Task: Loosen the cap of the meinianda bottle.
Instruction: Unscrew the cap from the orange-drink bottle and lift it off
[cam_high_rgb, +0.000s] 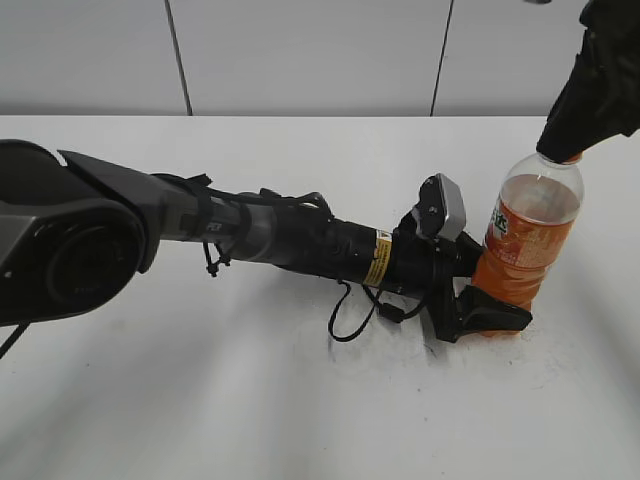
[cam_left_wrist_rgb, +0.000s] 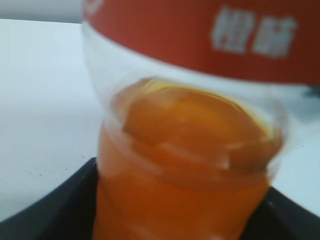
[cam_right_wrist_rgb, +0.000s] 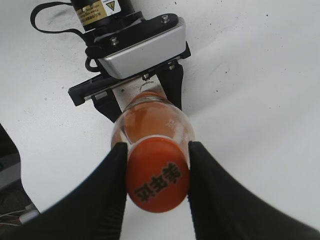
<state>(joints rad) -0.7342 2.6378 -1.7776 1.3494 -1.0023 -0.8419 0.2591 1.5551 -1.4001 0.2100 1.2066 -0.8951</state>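
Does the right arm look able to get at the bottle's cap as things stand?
Probably yes. In the right wrist view the right claw already sits with a finger on each side of the cap, nothing between. The left claw grips the bottle low on its body, well clear of the top.

Plain white table (cam_high_rgb: 200, 400), a bit scuffed with tiny dark specks. The only thing actually standing on it is the meinianda bottle (cam_high_rgb: 530, 235), upright out around 3 o'clock from the table's middle. A loose black cable loop (cam_high_rgb: 350, 320) droops down to the surface near the center; can't tell if it touches.
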